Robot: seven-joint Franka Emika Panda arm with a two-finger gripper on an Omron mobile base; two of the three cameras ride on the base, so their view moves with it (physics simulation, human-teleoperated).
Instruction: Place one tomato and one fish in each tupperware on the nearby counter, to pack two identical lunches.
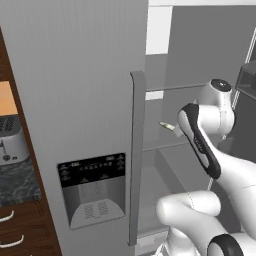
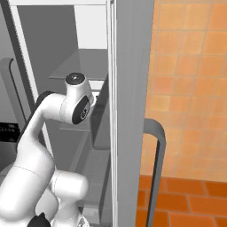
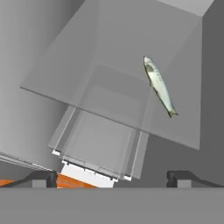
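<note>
A slender silvery fish [image 3: 159,85] lies on a clear glass shelf [image 3: 87,83] inside the open fridge. In the hand view it is up and to the right of centre, well away from my gripper [image 3: 111,179]. The two dark fingertips [image 3: 43,178] stand far apart at the bottom, open with nothing between them. In the left base view one pointed end of the fish [image 1: 167,125] pokes out beside my forearm. A strip of the black counter [image 1: 17,182] shows at the far left. The tomato and the tupperware are out of view.
The closed grey fridge door with its dispenser panel [image 1: 92,190] and long handle [image 1: 136,150] stands left of my arm. A steel toaster [image 1: 10,142] sits on the counter above brown drawers [image 1: 12,235]. A drawer bin [image 3: 98,144] lies below the shelf. The open door's edge [image 2: 128,111] is close on the right.
</note>
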